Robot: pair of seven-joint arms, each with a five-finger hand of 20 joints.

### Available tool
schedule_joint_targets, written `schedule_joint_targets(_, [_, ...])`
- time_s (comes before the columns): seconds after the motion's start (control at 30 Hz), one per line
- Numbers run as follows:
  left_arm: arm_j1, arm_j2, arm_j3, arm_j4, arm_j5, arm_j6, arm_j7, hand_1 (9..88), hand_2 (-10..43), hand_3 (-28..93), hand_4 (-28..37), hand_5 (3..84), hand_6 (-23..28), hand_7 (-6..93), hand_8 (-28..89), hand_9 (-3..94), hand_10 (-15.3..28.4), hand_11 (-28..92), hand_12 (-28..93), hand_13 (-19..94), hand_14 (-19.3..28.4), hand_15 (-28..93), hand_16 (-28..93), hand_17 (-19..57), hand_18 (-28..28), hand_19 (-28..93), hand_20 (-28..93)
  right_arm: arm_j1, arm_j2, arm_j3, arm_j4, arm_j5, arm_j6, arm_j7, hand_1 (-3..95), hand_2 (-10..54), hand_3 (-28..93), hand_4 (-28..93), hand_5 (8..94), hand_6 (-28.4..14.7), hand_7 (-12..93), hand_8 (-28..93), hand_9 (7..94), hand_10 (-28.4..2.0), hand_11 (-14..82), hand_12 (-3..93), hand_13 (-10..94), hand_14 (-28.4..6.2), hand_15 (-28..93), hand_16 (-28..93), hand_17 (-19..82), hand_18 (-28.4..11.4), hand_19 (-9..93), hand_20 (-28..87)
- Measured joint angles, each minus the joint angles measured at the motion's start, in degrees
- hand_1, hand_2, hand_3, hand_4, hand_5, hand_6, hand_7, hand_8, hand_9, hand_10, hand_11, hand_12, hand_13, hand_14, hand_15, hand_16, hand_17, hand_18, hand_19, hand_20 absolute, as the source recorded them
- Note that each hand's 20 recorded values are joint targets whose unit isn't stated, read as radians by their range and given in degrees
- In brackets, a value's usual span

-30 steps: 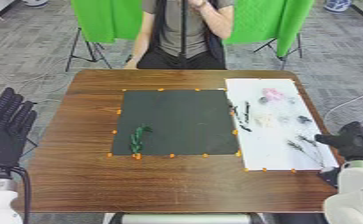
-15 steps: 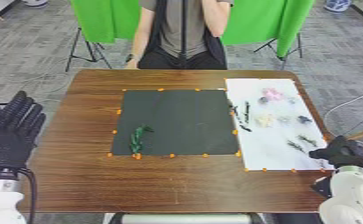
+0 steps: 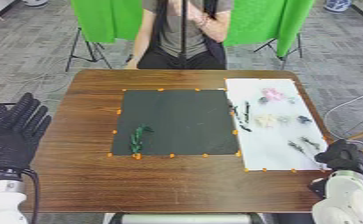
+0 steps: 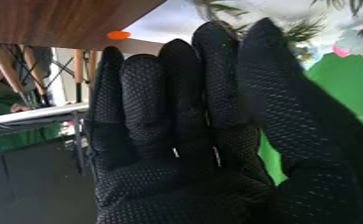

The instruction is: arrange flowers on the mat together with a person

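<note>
The right hand (image 3: 340, 156), its fingers partly closed, has been brought toward the near stems (image 3: 296, 146) on the white sheet (image 3: 264, 137), presumably for picking.

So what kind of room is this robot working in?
Probably a robotics lab or demo studio: green backdrop cloths hang on stands, grey carpet covers the floor, and a gloved robot hand is raised beside the wooden table.

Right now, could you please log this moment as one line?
right hand partly closed by white mat | left hand open, left of table | green sprig on dark mat | pink flower on white mat
</note>
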Motion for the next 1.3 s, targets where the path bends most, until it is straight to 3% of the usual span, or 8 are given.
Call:
schedule_joint_targets(0.33, [0.0,-0.07,0.04,0.01,-0.27,-0.06,-0.43,25.9,11.0,66,-28.3,37.2,7.4,9.6,-9,25.2,11.2,11,7,16,10.7,12,-3,-6.9,10.6,21,9,0.4,-0.2,-0.5,0.7,-0.6,0.7,-0.6,54.4,-5.3,70,-28,65.8,-0.9,51,11,63.0,-13.6,38.1,60.5,48,-16.2,71,42,23,-20.9,71,27])
schedule_joint_targets(0.6, [-0.5,0.01,0.61,0.40,-0.50,-0.13,-0.51,25.8,10.9,66,-28.3,37.2,7.4,9.8,-9,25.2,11.1,11,7,16,10.7,12,-3,-7.0,10.7,21,9,0.3,1.0,-1.6,-2.3,2.5,15.5,-1.3,53.4,-6.2,72,-27,66.5,-1.0,50,11,63.7,-13.8,38.4,60.8,49,-16.3,71,44,23,-20.9,72,27])
schedule_joint_targets(0.93, [-1.4,0.76,0.95,0.82,-0.70,-0.33,-0.90,25.8,10.8,66,-28.3,37.3,7.4,9.7,-9,25.3,11.0,11,7,16,10.7,12,-4,-6.9,10.8,21,9,9.7,3.7,-15.9,-4.3,5.2,24.1,-3.4,53.0,-6.7,72,-26,67.2,-1.4,50,12,64.1,-13.8,39.1,60.7,50,-16.8,71,44,24,-21.5,72,28])
schedule_joint_targets(1.17, [-1.6,0.96,0.93,0.82,-0.69,-0.36,-0.94,25.9,10.5,66,-28.3,37.3,7.4,9.3,-9,25.4,10.7,11,7,16,10.8,12,-3,-6.9,10.8,20,9,20.0,2.8,-28.3,-4.2,3.8,21.3,-5.5,53.0,-7.8,73,-25,69.2,-2.0,48,12,64.7,-14.8,40.4,58.8,52,-18.6,73,40,24,-24.1,75,27])
schedule_joint_targets(1.3, [-2.2,1.21,1.34,0.93,-0.69,-0.36,-1.14,26.0,10.4,66,-28.3,37.2,7.3,9.3,-9,25.5,10.6,11,7,16,10.8,12,-3,-7.0,10.9,21,9,27.0,0.6,-36.0,-3.2,4.5,20.6,-3.1,53.6,-8.3,72,-24,70.9,-2.8,45,15,65.1,-15.4,41.1,58.1,52,-19.7,74,38,24,-25.7,78,25])
